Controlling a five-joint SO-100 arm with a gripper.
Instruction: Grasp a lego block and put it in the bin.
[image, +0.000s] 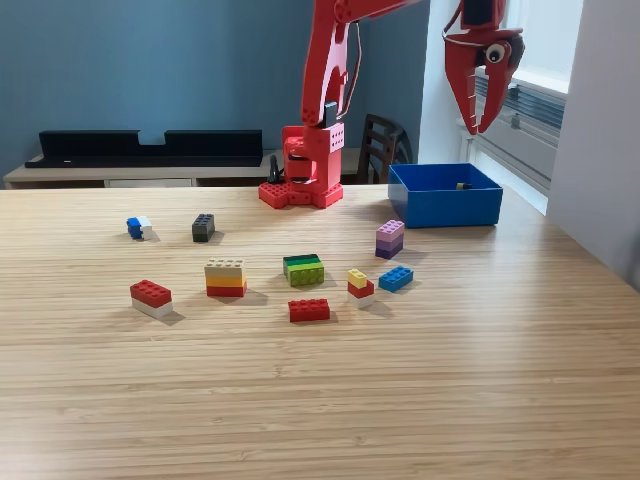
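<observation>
Hanging high above the blue bin (445, 207), the red pincer (478, 122) points down with its jaws shut and nothing between them, as if just emptied there. Lego blocks (305, 270) lie scattered apart on the tabletop (320, 400), easy to single out.

My base (303, 170) sits at the far edge of the wooden table (320, 400). The blue bin (445, 195) rests to its right in the exterior view. 9 lego clusters lie scattered mid-table, from blue-white block (139, 227) to purple stack (390, 239).
</observation>
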